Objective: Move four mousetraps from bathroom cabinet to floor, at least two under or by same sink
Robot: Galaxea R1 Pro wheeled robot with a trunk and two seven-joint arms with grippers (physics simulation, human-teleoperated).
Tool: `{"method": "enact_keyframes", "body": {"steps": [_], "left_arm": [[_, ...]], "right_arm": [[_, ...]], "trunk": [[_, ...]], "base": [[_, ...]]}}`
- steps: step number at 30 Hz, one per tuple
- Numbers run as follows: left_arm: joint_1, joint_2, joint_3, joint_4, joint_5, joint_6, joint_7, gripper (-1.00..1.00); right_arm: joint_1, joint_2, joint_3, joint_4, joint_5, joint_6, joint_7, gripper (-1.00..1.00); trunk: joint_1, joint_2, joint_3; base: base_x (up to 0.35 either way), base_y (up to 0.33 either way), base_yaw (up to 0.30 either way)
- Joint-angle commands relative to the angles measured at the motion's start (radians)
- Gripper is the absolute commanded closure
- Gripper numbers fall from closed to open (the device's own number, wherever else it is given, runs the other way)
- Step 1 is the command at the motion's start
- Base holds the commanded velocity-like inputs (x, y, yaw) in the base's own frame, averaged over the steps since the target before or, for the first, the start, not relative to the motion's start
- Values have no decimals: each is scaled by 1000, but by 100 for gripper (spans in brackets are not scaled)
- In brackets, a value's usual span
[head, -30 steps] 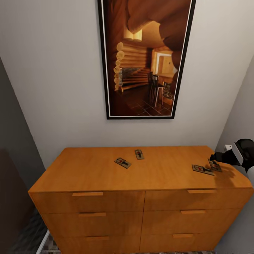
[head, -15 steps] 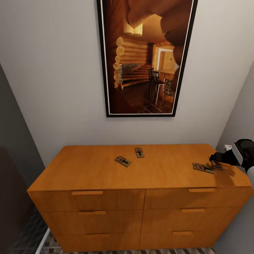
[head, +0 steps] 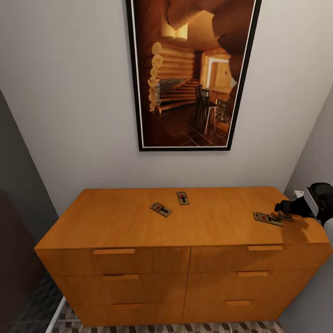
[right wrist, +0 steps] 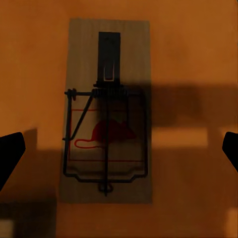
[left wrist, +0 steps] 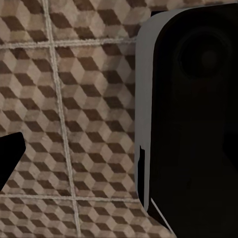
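Note:
The orange-brown cabinet (head: 115, 222) stands against the wall with mousetraps lying flat on its top. Two lie near the middle, one (head: 161, 209) ahead of the other (head: 182, 198). A third (head: 267, 218) lies near the right end, and a fourth (head: 287, 216) beside it is partly covered by my right gripper (head: 280, 207). In the right wrist view that mousetrap (right wrist: 108, 111) lies straight below my open right gripper (right wrist: 119, 151), one dark fingertip (right wrist: 10, 153) at each side. My left gripper's fingertip (left wrist: 7, 158) hangs over the cube-patterned bathroom floor (left wrist: 74, 99), holding nothing.
A tall framed picture (head: 189, 74) hangs on the wall above the cabinet. Side walls close in on both ends of the cabinet. Patterned floor (head: 138, 328) shows along its base. A dark, grey-edged part of the robot (left wrist: 193, 114) sits beside my left gripper.
The head view has shifted, so the cabinet sits slightly higher in the picture. Relative to the cabinet top, my right gripper has come down closer over the rightmost mousetrap.

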Motion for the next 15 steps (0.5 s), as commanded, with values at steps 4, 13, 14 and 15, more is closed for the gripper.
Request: {"method": "enact_keyframes", "body": {"steps": [4, 13, 14, 15], "left_arm": [[-1, 0, 0, 2, -1, -5, -1, -100], [0, 0, 0, 2, -1, -5, -1, -100], [0, 0, 0, 2, -1, -5, -1, -100], [0, 0, 0, 2, -1, -5, -1, -100]], "right_arm": [[0, 0, -4, 0, 1, 4, 3, -100], [-1, 1, -3, 3, 1, 3, 4, -100], [-1, 1, -3, 3, 1, 3, 4, -100], [-1, 2, -3, 3, 1, 3, 4, -100]], "trunk": [[0, 0, -2], [0, 0, -2], [0, 0, -2], [0, 0, -2]], "base": [[0, 0, 0], [0, 0, 0], [0, 0, 0], [0, 0, 0]]}}
